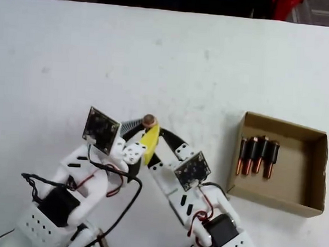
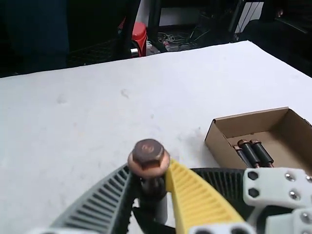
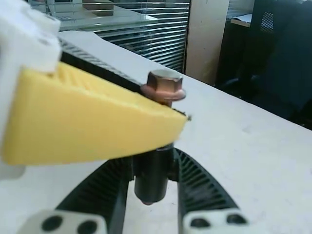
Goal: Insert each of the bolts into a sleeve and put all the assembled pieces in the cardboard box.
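Copper hex-head bolt [image 2: 148,155] upright in black cylindrical sleeve [image 3: 151,178]; left gripper [image 2: 148,169] closed on bolt, right gripper [image 3: 153,165] closed on sleeve; brown cardboard box [image 1: 286,124] lies frame-right, on the right gripper's side.

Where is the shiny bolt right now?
In the high view the bolt stands upright mid-table, left of the cardboard box, pinched under its head by the left gripper, with its dark sleeve held by the right gripper.

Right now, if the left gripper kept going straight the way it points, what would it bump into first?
Probably nothing. The left gripper holds the bolt, and past it lies just bare table up to the far edge. The cardboard box sits off to the side, out of line.
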Controlling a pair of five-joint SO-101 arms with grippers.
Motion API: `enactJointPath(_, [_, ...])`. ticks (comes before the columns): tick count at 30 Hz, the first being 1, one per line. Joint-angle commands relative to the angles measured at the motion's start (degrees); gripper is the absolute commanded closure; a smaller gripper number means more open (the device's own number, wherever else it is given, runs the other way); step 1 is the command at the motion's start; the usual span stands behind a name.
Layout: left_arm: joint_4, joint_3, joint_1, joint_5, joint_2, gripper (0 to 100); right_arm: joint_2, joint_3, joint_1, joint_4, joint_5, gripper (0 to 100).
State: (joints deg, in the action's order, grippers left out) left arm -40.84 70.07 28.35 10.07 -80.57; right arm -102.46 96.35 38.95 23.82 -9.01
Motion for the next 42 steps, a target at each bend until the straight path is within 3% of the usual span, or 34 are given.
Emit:
enactJointPath(1, [-0.2, -0.4, 0.2, 0.2, -0.8, 82, -0.7, 0.5, -0.1, 0.2, -1.0, 98.0])
enactJointPath(15, [-5.3, -0.4, 0.2, -0.2, -0.8, 82, -0.7, 0.5, -0.2, 0.1, -1.0, 98.0])
enactJointPath(20, [-5.4, -0.4, 0.2, -6.4, -0.7, 82, -0.7, 0.5, -0.2, 0.1, -1.0, 98.0])
enactJointPath(28, [-5.1, -0.4, 0.2, -6.9, -0.7, 81, -0.7, 0.5, -0.2, 0.1, -1.0, 97.9])
enactJointPath(37, [-5.5, -0.4, -6.6, -7.8, -0.7, 60, -0.7, 0.5, -0.2, 0.1, -1.0, 97.8])
enactJointPath(42, [-5.0, -0.6, -10.1, -8.1, -0.7, 57, -0.7, 0.5, -0.2, 0.1, -1.0, 97.8])
